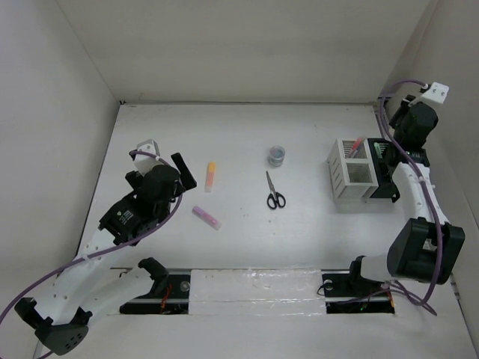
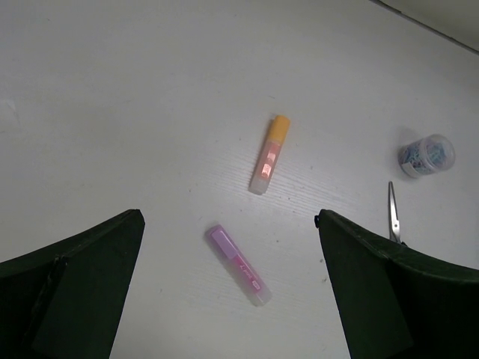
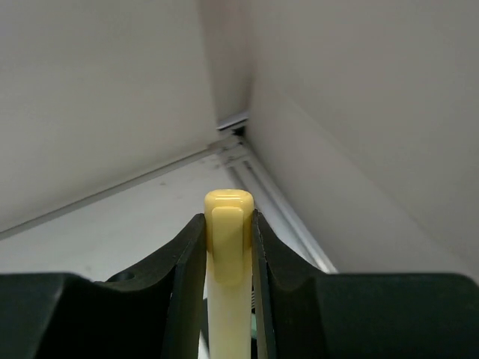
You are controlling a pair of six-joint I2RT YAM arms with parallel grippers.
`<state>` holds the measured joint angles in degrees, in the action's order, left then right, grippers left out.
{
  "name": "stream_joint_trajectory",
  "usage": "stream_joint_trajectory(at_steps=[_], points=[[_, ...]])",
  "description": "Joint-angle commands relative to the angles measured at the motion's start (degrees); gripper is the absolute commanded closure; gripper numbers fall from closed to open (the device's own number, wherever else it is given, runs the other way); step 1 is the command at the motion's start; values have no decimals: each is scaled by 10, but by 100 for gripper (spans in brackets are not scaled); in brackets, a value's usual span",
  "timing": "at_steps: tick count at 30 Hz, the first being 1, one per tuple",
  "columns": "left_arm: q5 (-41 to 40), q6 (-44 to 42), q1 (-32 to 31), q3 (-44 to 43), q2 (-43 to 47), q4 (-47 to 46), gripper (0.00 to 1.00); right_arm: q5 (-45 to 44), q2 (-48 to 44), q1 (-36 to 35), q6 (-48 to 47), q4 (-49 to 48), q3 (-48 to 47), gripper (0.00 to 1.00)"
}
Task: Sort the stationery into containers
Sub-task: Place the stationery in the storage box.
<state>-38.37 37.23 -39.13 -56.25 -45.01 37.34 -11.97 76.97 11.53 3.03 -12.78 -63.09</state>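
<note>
The left arm [image 1: 112, 224] reaches from its base at 7 o'clock on the surface [image 1: 299, 232] up and to the right, its wrist bent over the left half. Its jaws are spread wide and hold nothing. They hang above two highlighters that lie flat. The orange highlighter [image 2: 269, 155] points toward 12 o'clock. The purple highlighter [image 2: 238, 265] lies near it at 6 o'clock, slanted, and the two are apart.

Toward the middle stands the small clear jar. The scissors [image 1: 274, 191] lie closed at its 6 o'clock, handles nearest the arms.

At 3 o'clock from the scissors sits the white box [image 1: 335, 173], with an orange-red pen [image 1: 357, 144] leaning inside it. The black box [image 1: 383, 183] touches its right side and is partly hidden.

The right arm [image 1: 419, 194] rises from its base at 5 o'clock, folds at the elbow and stretches up past the black box toward the far right corner. Its jaws are clamped narrow on the yellow highlighter [image 3: 228, 247], which stands upright between them.
</note>
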Motion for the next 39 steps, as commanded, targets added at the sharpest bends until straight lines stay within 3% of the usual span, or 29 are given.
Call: stream_joint_trajectory(at_steps=[1,8,18,39], points=[[8,-14,2,2,6,-22,0,-44,19,29,3,-40,-2,100],[20,-19,2,2,18,-27,0,-32,64,77,3,-57,-14,100],[32,-25,2,7,29,-32,0,19,127,83,14,-70,-21,100],[53,-36,2,7,45,-43,0,36,111,89,27,-100,53,100]])
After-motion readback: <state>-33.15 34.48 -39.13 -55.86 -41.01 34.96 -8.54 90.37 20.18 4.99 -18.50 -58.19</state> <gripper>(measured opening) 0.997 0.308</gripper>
